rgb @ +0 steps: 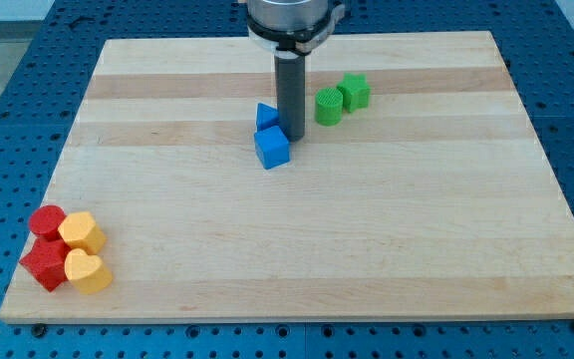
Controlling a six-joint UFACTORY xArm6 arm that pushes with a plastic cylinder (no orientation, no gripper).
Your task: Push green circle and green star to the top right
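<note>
Lower left of the frame: red cylinder (47, 220) and red star (45, 265), packed against a yellow hexagon (83, 232) and yellow heart (88, 271), all well apart from the work. Centre, slightly above: blue cube (273, 148) with a blue triangular block (266, 116) just behind, both hard against the left side of the rod. My tip (293, 137) resting on the board, nothing gripped (a bare dark rod, no jaws to speak of), just left of the greens. Right of that, upper middle: green circle (329, 107) touching green star (355, 92), star further right. Probably light, rigid, matte blocks, sliding easily on the smooth pale wooden board (367, 259); no taking hold, only pushing. Best contact judged low on the circle's lower-left face; round side likely to slip off-line, star's points likely to turn.
</note>
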